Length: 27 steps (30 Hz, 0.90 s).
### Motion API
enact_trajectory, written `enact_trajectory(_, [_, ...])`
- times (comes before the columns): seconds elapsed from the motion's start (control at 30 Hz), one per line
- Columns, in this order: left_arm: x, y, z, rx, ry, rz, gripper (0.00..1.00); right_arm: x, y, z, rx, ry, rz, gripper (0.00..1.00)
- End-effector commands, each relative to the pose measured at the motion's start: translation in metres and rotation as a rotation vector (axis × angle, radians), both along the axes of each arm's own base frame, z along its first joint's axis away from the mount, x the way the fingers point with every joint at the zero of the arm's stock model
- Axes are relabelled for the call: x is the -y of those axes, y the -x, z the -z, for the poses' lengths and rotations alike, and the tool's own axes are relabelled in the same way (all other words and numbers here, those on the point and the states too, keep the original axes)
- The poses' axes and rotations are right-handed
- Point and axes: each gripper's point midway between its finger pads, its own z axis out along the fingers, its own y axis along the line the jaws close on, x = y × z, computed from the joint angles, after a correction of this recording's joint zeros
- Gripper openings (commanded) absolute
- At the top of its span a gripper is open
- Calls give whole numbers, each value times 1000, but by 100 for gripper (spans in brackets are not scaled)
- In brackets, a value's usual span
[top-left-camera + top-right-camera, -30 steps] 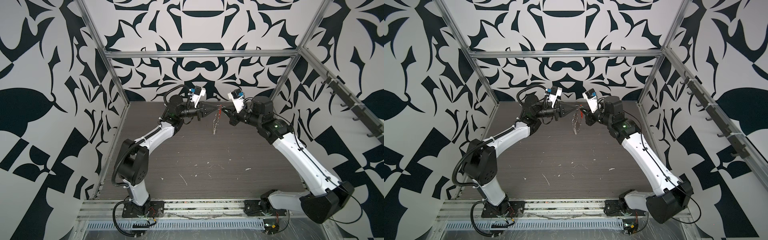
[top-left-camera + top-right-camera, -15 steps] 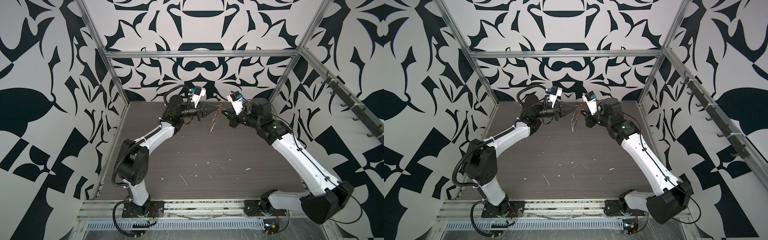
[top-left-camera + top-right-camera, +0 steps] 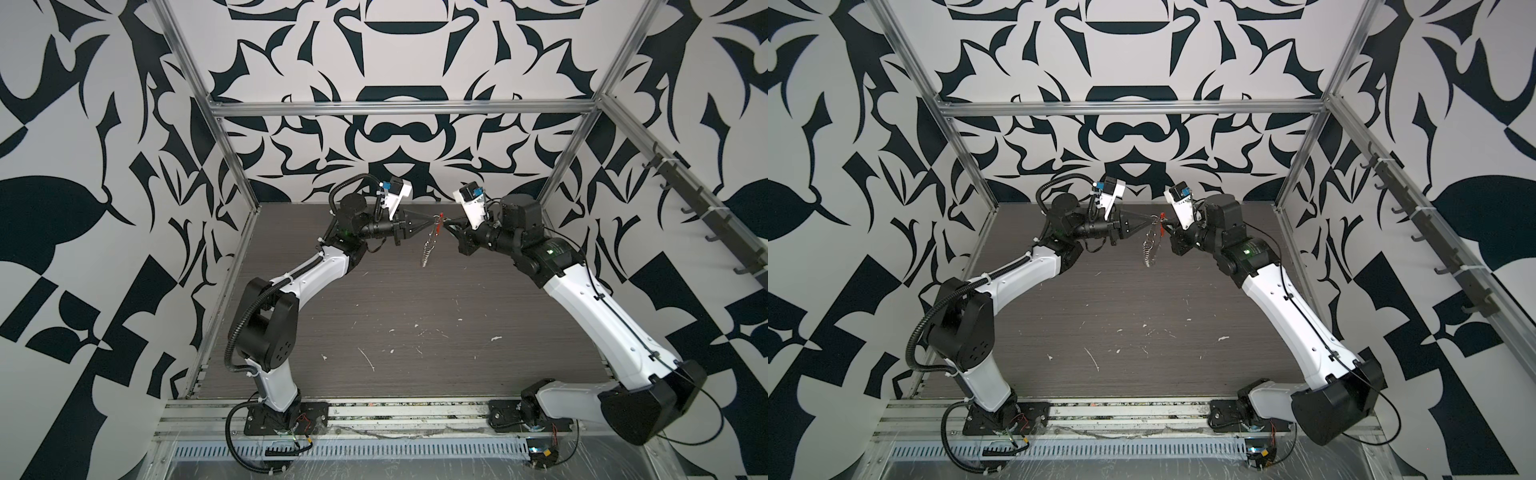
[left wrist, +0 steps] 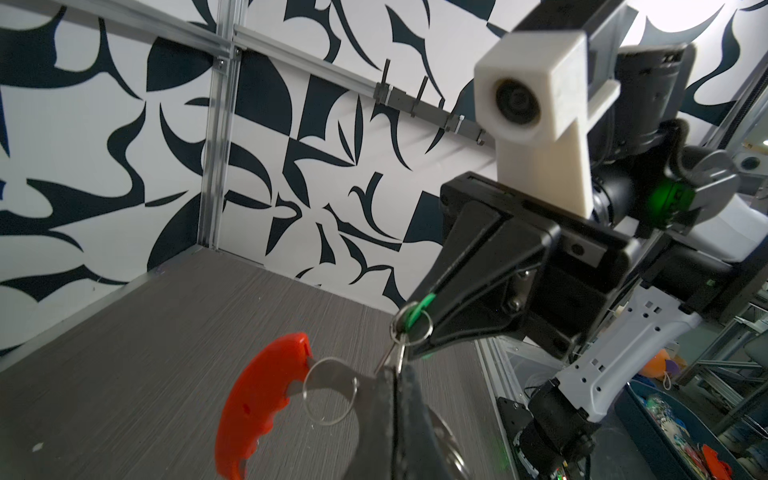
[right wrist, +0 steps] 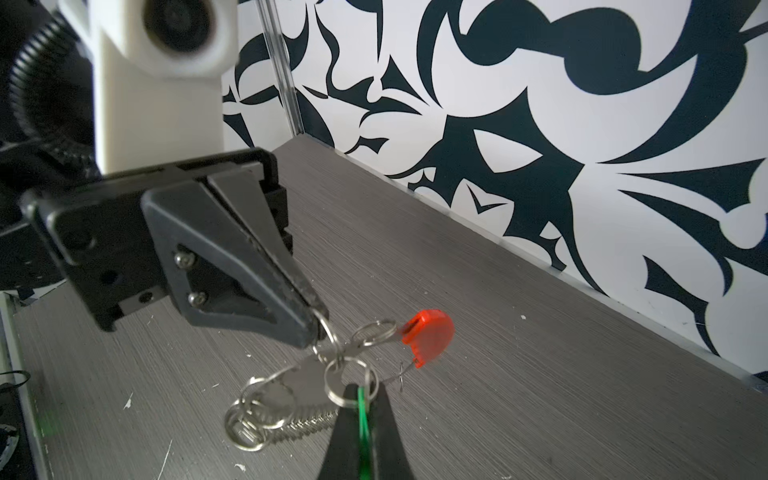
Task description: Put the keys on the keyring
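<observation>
Green plastic tag, the keys [image 5: 362,409]: you hold it edge-on at the lower middle of the right wrist view, pinched in the clenched right gripper [image 5: 360,392], with its small silver ring [image 5: 332,390] against the keyring [image 5: 430,336]. Keyring: hangs above the table at upper centre in both top views, grasped by the left gripper [image 5: 316,328]. Status: both lifted and brought together; threading cannot be confirmed and probably remains.

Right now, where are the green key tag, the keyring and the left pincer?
green key tag [image 5: 362,415]: right wrist view, its thin visible edge.
keyring [image 5: 430,336]: right wrist view, red plastic segment.
left pincer [image 5: 313,328]: right wrist view, between its tips.
</observation>
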Motion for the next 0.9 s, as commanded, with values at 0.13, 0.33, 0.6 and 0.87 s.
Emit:
enact_trajectory(0.13, [-31, -40, 54, -74, -38, -179, 53, 12, -15, 26, -114, 115, 67, 0])
enact_trajectory(0.33, [-47, -42, 84, -100, -126, -265, 58, 13, -29, 61, -183, 180, 94, 0])
enact_trajectory(0.6, [-64, -41, 106, -92, -218, -376, 58, -13, -48, 85, -258, 137, 63, 0])
enact_trajectory(0.87, [-79, -41, 112, -87, -262, -480, 58, -38, -63, 85, -278, 108, 16, 0])
